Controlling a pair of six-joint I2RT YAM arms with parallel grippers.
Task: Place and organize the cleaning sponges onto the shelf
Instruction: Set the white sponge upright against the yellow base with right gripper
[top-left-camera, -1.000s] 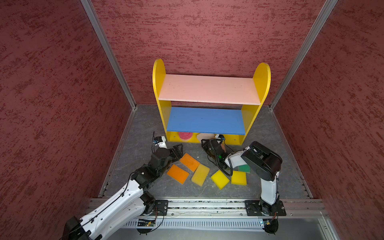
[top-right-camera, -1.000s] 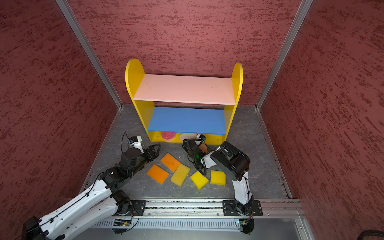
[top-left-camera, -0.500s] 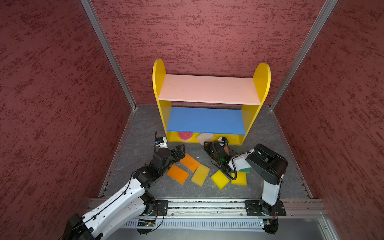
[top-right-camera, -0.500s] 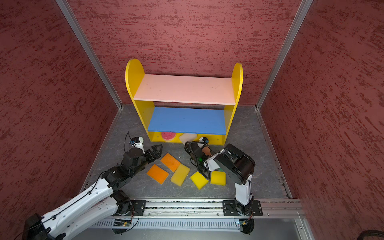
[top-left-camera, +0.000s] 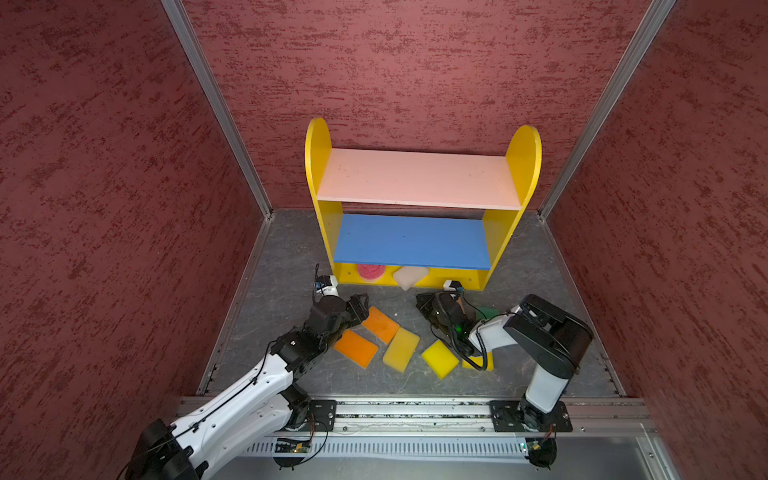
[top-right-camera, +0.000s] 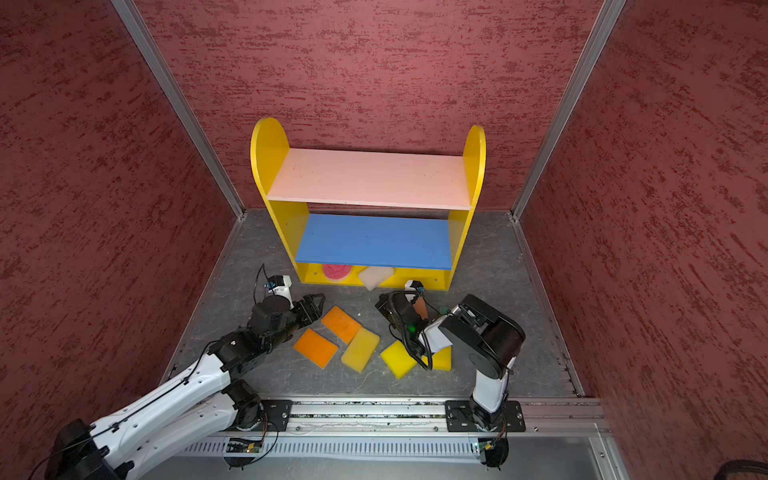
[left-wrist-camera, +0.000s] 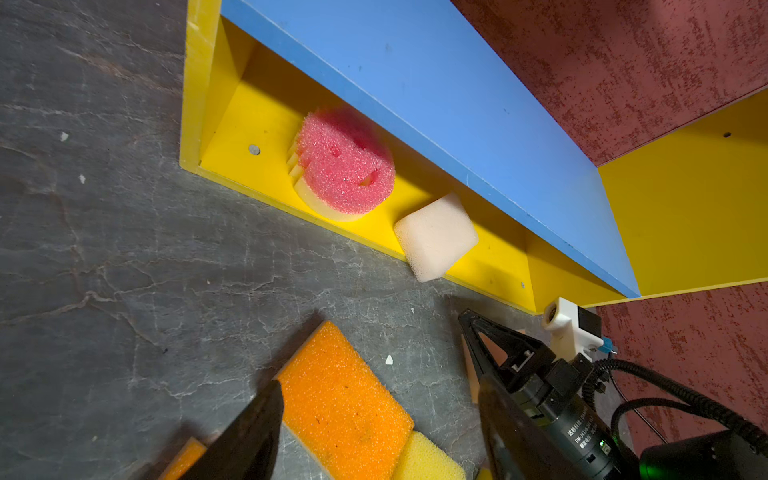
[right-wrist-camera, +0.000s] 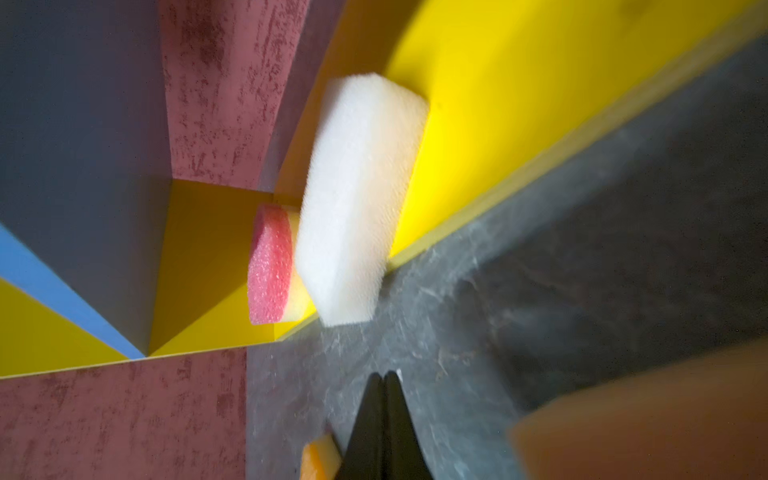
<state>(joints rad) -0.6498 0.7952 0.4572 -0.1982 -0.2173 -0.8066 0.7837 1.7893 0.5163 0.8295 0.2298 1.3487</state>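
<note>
Left gripper (left-wrist-camera: 378, 397) released, jaws wide over orange sponge (left-wrist-camera: 345, 409): judge it should drop lower, centre, then clench. Right gripper (right-wrist-camera: 384, 399) clenched on nothing, peach sponge (right-wrist-camera: 648, 415) beside. Off-white sponge (left-wrist-camera: 436, 237) overhangs shelf (top-left-camera: 318, 166) base edge.

At the right end effector (right-wrist-camera: 383, 376): pinched fully together after standing partly apart a second ago, and drawn back a little from the shelf (top-left-camera: 496, 249) front, with the elbow swung further outward. Now clear of the off-white sponge (top-left-camera: 410, 277), left lying on the yellow base. At the left end effector (top-left-camera: 362, 303): edged nearer the orange sponge (top-left-camera: 380, 324), spread briefly wider, then narrowed again, though not closed.
</note>
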